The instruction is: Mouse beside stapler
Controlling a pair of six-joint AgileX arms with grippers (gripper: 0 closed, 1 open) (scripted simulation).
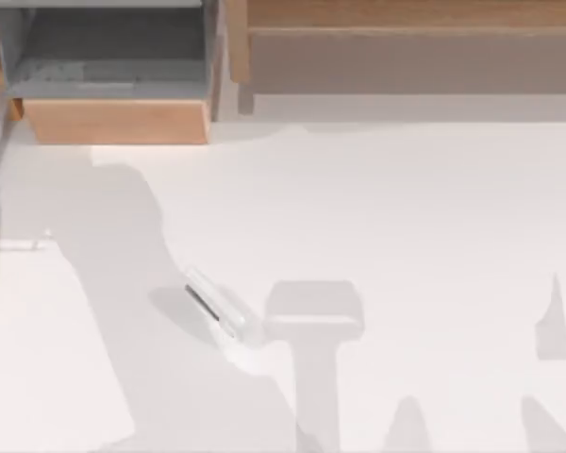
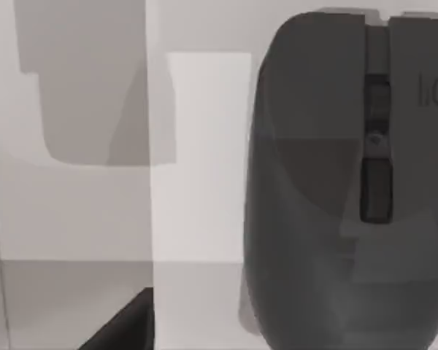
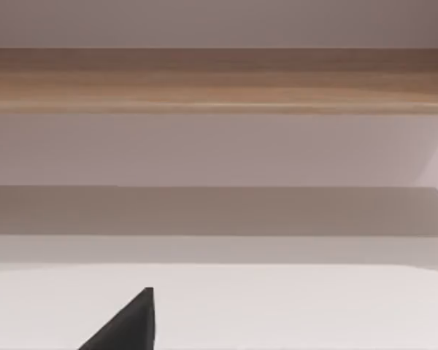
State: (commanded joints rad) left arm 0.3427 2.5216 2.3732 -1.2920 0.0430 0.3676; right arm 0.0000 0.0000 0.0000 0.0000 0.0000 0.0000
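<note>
Looking down from the top view, you are seeing the stapler [image 1: 213,309] lying on the white table [image 1: 424,217], a little left of centre in the lower half of the frame, slanting from upper left to lower right with its thin dark slot facing the lower left. Just beside it on the right a flat grey T-shaped shadow [image 1: 313,349] is falling across the table. At the upper left of the frame a wooden drawer unit [image 1: 113,90] with a grey inside is standing, and a long wooden shelf [image 1: 406,38] is running along the upper right.

In the left wrist view you are looking at the dark grey mouse [image 2: 343,189] taking up the right side of the frame, its scroll wheel facing the camera, and a dark fingertip [image 2: 128,328] of the left gripper is poking in at the lower left. You cannot tell how far that gripper is open, or whether it is touching the mouse.

In the right wrist view a dark fingertip [image 3: 128,328] of the right gripper is showing at the lower left, with the wooden shelf [image 3: 219,80] crossing the upper part of the frame; its opening cannot be told either
</note>
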